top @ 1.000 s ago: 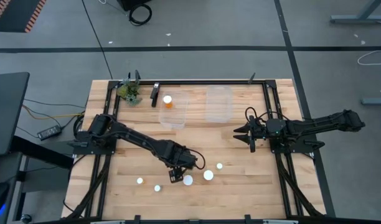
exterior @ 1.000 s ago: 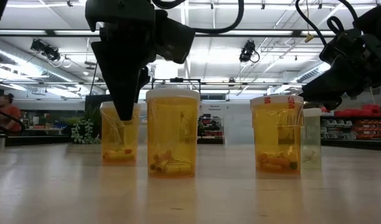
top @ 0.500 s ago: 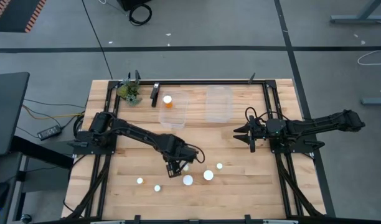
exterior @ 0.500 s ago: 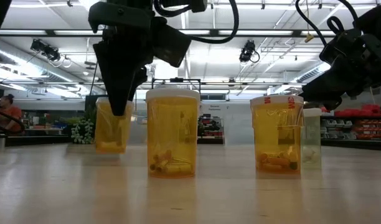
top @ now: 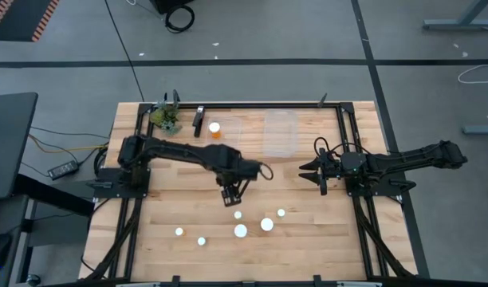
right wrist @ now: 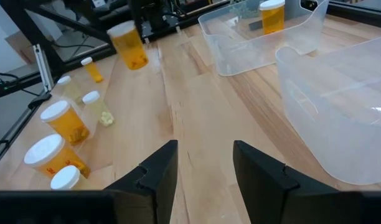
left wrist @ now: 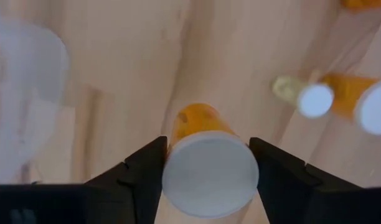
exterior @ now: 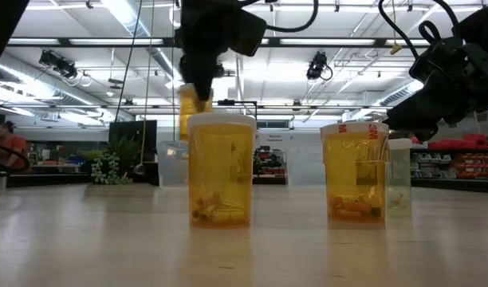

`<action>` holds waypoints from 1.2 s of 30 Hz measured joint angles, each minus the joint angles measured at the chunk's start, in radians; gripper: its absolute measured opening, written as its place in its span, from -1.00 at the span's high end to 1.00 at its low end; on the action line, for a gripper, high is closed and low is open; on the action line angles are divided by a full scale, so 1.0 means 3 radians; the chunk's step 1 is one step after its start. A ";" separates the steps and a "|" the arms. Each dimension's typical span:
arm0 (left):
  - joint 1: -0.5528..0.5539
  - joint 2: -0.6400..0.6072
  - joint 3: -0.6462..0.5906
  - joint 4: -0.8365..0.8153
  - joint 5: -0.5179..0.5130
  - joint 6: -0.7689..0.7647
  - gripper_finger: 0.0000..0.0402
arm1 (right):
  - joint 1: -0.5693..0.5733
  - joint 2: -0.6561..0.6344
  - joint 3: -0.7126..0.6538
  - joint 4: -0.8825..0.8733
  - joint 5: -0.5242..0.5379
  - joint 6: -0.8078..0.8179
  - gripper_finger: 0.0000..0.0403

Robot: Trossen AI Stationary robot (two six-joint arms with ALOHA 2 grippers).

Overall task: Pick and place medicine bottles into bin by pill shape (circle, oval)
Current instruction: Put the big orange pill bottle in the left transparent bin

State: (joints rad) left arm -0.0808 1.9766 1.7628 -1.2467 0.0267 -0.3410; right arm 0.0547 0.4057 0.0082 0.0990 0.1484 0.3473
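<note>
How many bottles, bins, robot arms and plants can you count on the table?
Medicine bottles: 8
Clear bins: 2
Robot arms: 2
Plant: 1
Total: 13

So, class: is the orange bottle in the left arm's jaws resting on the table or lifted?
Lifted: the orange bottle hangs clear above the table.

Grey floor [top: 308, 32] crossed by dark lines — beyond the table, a hall under ceiling strip lights [exterior: 132, 17].
</note>
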 joint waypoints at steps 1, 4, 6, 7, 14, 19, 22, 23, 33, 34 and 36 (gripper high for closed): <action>0.0038 -0.0001 0.0048 -0.0003 -0.0012 0.0040 -0.13 | 0.0000 0.0000 0.0000 0.0000 0.0001 0.0000 0.20; 0.0163 -0.0002 0.0161 0.0007 -0.0034 0.0164 -0.13 | 0.0000 0.0000 0.0000 0.0000 -0.0001 0.0000 0.20; 0.0253 -0.0002 0.0208 0.0010 -0.0053 0.0236 -0.11 | 0.0000 0.0001 0.0000 0.0000 0.0001 0.0000 0.20; 0.0298 -0.0003 0.0228 0.0014 -0.0058 0.0273 -0.10 | 0.0000 0.0000 0.0000 0.0000 0.0001 0.0000 0.20; 0.0601 -0.0005 0.0329 0.0073 -0.0063 0.0409 -0.12 | 0.0000 0.0000 0.0000 0.0000 0.0000 0.0000 0.20; 0.0796 -0.0005 0.0332 0.0098 -0.0062 0.0515 -0.12 | 0.0000 0.0000 0.0000 0.0000 0.0001 0.0000 0.20; 0.0907 -0.0005 0.0332 0.0118 -0.0062 0.0567 -0.10 | 0.0000 0.0000 0.0000 0.0000 0.0000 0.0000 0.20; 0.0938 -0.0005 0.0332 0.0122 -0.0063 0.0592 -0.09 | 0.0000 0.0000 0.0000 0.0000 -0.0001 0.0000 0.20; 0.1263 -0.0005 0.0332 0.0328 -0.0077 0.0777 -0.13 | 0.0000 0.0000 0.0000 0.0000 0.0001 0.0000 0.20; 0.1297 -0.0005 0.0332 0.0342 -0.0077 0.0778 -0.12 | 0.0000 0.0000 0.0000 0.0000 0.0000 0.0000 0.20; 0.1364 -0.0005 0.0332 0.0376 -0.0094 0.0811 -0.11 | 0.0000 0.0000 0.0000 0.0000 0.0001 0.0000 0.20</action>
State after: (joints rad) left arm 0.3283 1.9751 1.8626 -1.1339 -0.0013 -0.0977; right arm 0.0547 0.4057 0.0082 0.0990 0.1486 0.3473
